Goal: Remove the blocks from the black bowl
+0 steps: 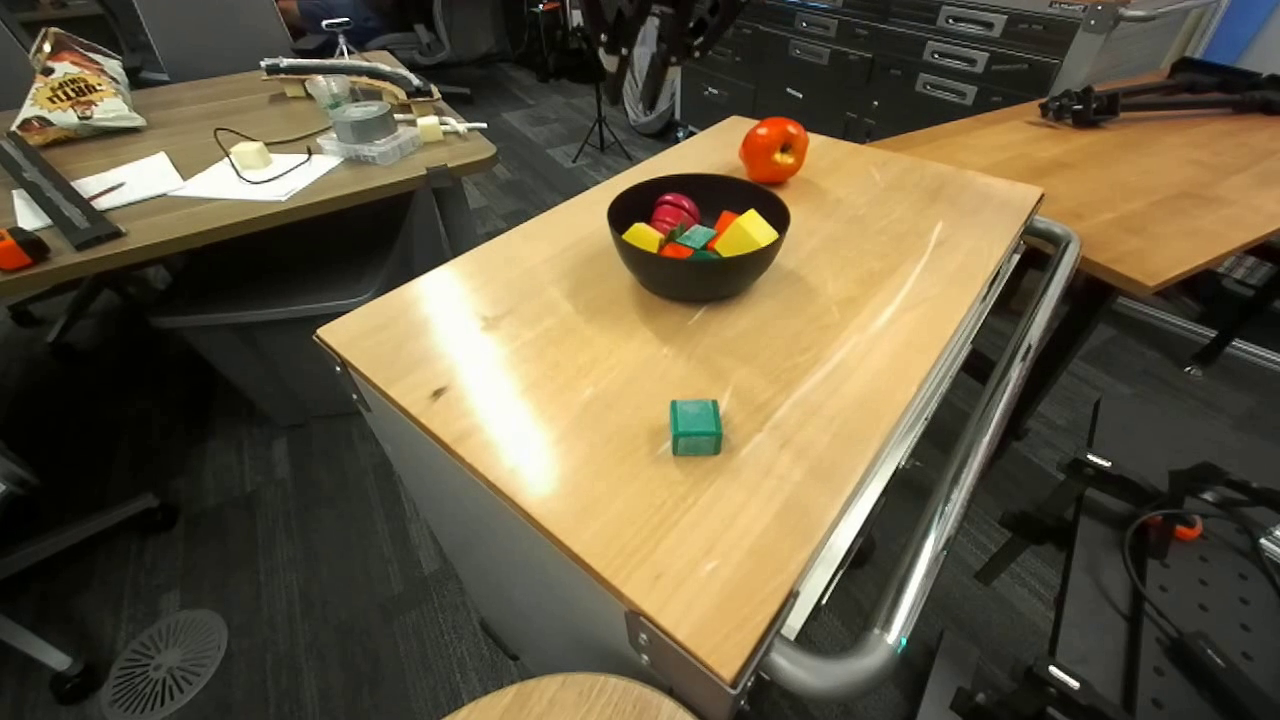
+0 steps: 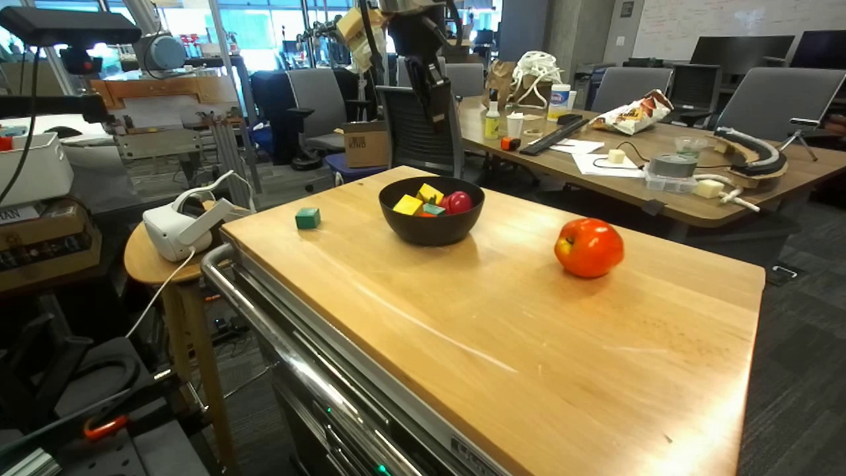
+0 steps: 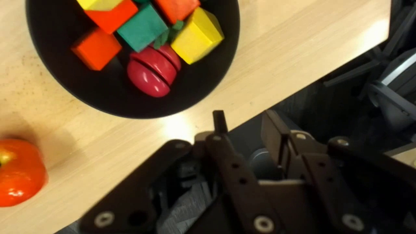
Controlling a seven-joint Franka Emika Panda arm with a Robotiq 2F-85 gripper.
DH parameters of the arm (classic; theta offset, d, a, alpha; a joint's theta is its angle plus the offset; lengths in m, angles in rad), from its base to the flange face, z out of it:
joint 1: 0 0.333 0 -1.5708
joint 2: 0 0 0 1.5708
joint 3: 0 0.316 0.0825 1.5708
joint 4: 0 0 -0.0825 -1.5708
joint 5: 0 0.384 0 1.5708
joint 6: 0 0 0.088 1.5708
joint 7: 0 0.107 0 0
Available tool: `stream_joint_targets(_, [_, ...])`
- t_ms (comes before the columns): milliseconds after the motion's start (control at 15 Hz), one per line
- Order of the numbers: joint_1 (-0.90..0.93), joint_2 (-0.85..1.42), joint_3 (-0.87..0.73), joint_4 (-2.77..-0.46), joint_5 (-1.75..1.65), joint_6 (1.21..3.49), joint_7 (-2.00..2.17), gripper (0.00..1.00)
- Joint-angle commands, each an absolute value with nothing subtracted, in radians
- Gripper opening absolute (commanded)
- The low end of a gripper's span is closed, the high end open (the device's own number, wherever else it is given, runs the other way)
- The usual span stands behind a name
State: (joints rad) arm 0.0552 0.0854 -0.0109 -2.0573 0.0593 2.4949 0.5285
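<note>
The black end effector [image 3: 246,125] is held empty, fingers apart. A green cube [image 1: 695,428] is set on the wooden table [image 1: 560,340]; red, yellow and green blocks [image 3: 143,28] are crowded in the round black bowl [image 1: 703,282], so neighbours could be snagged.

In an exterior view the look is down and along the tabletop [image 1: 820,370], from the end with the green block [image 1: 696,428] towards the drawers [image 1: 830,55]. In an exterior view it slants down across the metal rail [image 2: 285,356], the apple [image 2: 589,250] nearer than the green block, towards the desk [image 2: 654,140]. Both exterior views share the whole bowl [image 1: 700,282]. The wrist view, much closer, looks steeply down past the gripper [image 3: 245,125], catching bowl and apple only in part.
</note>
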Motion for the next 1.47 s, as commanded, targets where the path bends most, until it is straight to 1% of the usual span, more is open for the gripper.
stream_joint_targets(0, [0.045, 0.123, -0.02, -2.066, 0.038, 2.446, 0.55, 0.68])
stream_joint_targets(267, [0.039, 0.193, -0.039, -2.064, 0.052, 2.462, 0.543, 0.96])
stream_joint_targets(333, [0.039, 0.207, -0.044, -2.06, 0.055, 2.464, 0.545, 1.0])
stream_joint_targets(400, [0.038, 0.218, -0.047, -2.058, 0.06, 2.464, 0.543, 0.95])
stream_joint_targets(467, [0.038, 0.227, -0.05, -2.055, 0.065, 2.461, 0.541, 0.87])
stream_joint_targets(533, [0.038, 0.235, -0.053, -2.053, 0.067, 2.46, 0.541, 0.71])
stream_joint_targets(600, [0.039, 0.241, -0.055, -2.052, 0.071, 2.457, 0.541, 0.71])
stream_joint_targets(733, [0.039, 0.249, -0.055, -2.049, 0.084, 2.449, 0.539, 0.55])
stream_joint_targets(800, [0.039, 0.252, -0.054, -2.049, 0.09, 2.444, 0.536, 0.45])
stream_joint_targets(933, [0.04, 0.253, -0.052, -2.049, 0.096, 2.438, 0.534, 0.32])
stream_joint_targets(1000, [0.04, 0.253, -0.053, -2.047, 0.095, 2.436, 0.535, 0.23])
stream_joint_targets(1067, [0.041, 0.253, -0.053, -2.046, 0.096, 2.433, 0.536, 0.16])
stream_joint_targets(1133, [0.041, 0.253, -0.053, -2.046, 0.095, 2.431, 0.537, 0.11])
stream_joint_targets(1200, [0.041, 0.253, -0.053, -2.044, 0.095, 2.428, 0.536, 0.09])
stream_joint_targets(1267, [0.041, 0.254, -0.053, -2.044, 0.095, 2.424, 0.537, 0.05])
stream_joint_targets(1400, [0.042, 0.254, -0.053, -2.045, 0.093, 2.42, 0.539, 0.06])
